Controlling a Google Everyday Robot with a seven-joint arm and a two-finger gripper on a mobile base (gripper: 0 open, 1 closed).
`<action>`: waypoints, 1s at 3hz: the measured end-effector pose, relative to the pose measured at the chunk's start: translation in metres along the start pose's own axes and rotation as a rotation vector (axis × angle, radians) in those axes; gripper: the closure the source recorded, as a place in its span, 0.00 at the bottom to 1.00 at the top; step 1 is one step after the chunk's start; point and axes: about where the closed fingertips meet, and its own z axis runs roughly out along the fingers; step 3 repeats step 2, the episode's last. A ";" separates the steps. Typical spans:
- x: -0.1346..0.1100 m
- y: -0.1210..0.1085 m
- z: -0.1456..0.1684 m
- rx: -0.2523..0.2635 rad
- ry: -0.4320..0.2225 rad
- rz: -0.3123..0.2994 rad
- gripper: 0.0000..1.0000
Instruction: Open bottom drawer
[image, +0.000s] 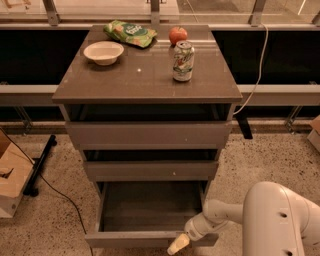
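Your gripper (178, 244), smooth pale plastic, at the matt grey-brown bottom drawer (135, 239) front, glossy cabinet top (145, 75) above it, speckled floor (260, 160) around it

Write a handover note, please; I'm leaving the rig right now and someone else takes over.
End effector: low, at the front panel of the bottom drawer, near its right end; whether they touch is unclear.
Bottom drawer: pulled well out, with its inside showing and nothing visible in it.
Done: the drawer looks open.
Left: probably only backing the arm away from the front panel.
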 end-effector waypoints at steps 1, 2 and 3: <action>0.008 0.009 0.009 -0.043 0.019 0.001 0.00; 0.008 0.009 0.009 -0.043 0.019 0.001 0.00; 0.008 0.009 0.009 -0.043 0.019 0.001 0.00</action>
